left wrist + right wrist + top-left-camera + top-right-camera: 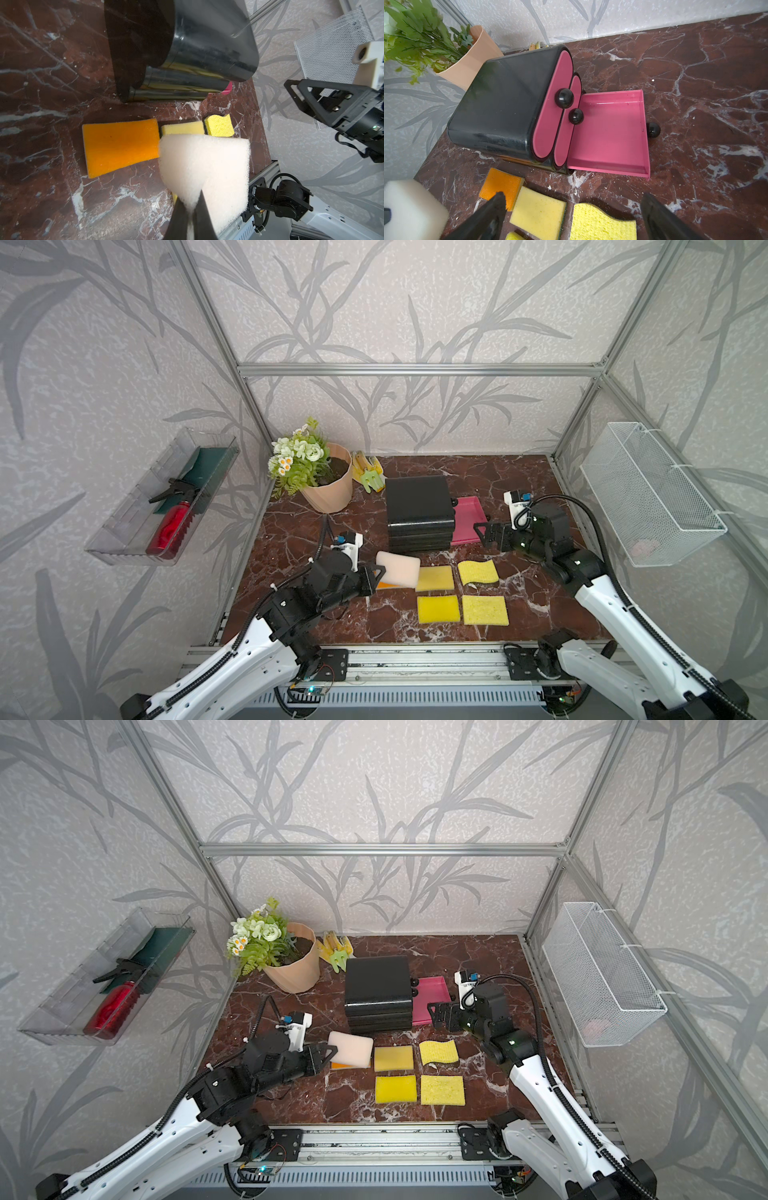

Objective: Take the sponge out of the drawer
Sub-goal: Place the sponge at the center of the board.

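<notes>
The left gripper [191,207] pinches a thick whitish foam sponge [205,162] above a flat orange sponge [120,145]; the right gripper [573,196] holds its fingers spread.

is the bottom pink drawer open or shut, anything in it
Open and empty: the bottom drawer is pulled out of the black cabinet, its pink floor bare in the right wrist view.
</notes>
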Available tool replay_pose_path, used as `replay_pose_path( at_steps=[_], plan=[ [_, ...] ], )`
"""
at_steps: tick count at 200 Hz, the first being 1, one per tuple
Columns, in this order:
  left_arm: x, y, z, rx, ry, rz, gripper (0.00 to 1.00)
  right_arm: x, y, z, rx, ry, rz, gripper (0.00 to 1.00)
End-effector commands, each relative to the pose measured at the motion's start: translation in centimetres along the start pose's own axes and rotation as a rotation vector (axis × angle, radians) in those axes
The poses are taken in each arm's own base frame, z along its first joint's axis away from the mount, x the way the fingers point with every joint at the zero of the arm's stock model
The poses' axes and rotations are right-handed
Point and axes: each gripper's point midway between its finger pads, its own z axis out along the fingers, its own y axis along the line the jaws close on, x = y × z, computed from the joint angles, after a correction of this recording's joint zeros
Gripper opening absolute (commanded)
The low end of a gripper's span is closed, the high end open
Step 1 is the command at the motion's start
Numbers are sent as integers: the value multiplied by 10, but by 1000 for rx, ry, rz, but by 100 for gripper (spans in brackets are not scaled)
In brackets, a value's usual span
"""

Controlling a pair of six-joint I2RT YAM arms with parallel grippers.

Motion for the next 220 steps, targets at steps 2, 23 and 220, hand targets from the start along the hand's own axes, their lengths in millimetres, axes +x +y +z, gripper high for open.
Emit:
replay_pose_path(
  at_steps=[2, 23, 220],
  plan=[
    [6, 14, 3, -24, -29, -72, 0, 5, -2, -2, 3, -5, 19, 99],
    [12, 20, 5, -37, -19, -71, 0, 6, -2, -3, 3, -2, 24, 99],
    [58, 56, 23, -88, 59, -150, 0, 12, -8, 2, 36, 4, 47, 99]
  ],
)
